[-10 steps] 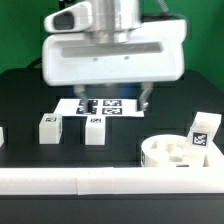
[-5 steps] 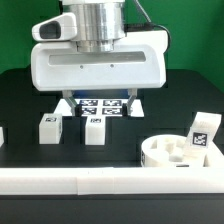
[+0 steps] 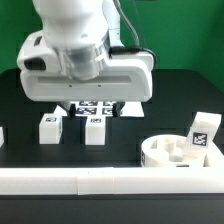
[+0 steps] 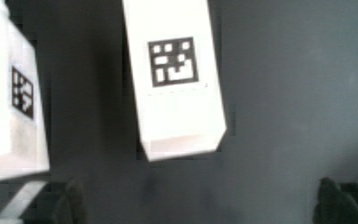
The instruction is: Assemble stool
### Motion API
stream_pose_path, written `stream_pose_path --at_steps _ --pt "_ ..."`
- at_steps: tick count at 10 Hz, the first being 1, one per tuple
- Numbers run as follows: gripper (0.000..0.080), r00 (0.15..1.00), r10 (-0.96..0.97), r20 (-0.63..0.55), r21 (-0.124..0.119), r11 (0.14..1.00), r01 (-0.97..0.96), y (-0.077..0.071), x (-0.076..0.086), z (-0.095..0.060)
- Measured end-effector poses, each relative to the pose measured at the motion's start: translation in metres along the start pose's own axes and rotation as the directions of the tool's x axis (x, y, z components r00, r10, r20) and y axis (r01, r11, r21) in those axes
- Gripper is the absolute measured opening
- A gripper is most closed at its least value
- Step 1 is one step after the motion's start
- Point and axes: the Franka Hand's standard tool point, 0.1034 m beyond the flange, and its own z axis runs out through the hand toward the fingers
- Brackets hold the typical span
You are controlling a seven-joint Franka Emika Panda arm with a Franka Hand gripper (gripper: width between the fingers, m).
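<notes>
I am looking at the stool's round seat [image 3: 157, 160] first: it is lying near the exterior view's right, tucked close behind the long white bar edging [image 3: 80, 182], which I judge is there to brace it while legs go in. One upright leg [image 3: 203, 135] is already standing in the seat's right side, leaning slightly, its tag facing the camera. The two others, the left loose leg [image 3: 49, 128] and the middle loose leg [image 3: 95, 130], are lying side by side but apart on the black table [image 3: 165, 100], tags upward, probably so the cameras are reading their pose. Just behind them the marker board [image 3: 95, 104] is lying flat. The gripper [image 4: 194, 205] is hovering over this pair with its fingers spread wide and gripping nothing; in the wrist view one leg is stretching away from the gap between the fingertips and a second is showing beside it, so I am judging the spread is meant to straddle a leg for the next pick. As for writing, I am finding none: no brand, no letters, only black-and-white square tags on the legs and the board.
</notes>
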Motion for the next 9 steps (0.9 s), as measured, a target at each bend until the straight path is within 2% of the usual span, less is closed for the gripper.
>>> stream_pose_path --at_steps 2,3,4,7,9 --pt "0.0649 0.987 -0.001 0.159 -0.003 1.0 0.001 0.004 0.001 0.004" --pt "0.0649 0.965 -0.002 0.264 -0.028 1.0 0.01 0.011 -0.004 0.011" --pt "0.0649 0.957 -0.009 0.29 -0.046 0.999 0.023 0.013 0.003 0.016" --pt "0.0649 0.958 -0.032 0.285 -0.046 0.998 0.048 0.003 0.007 0.026" --pt "0.0649 0.958 -0.028 0.284 -0.045 0.998 0.043 0.005 0.007 0.026"
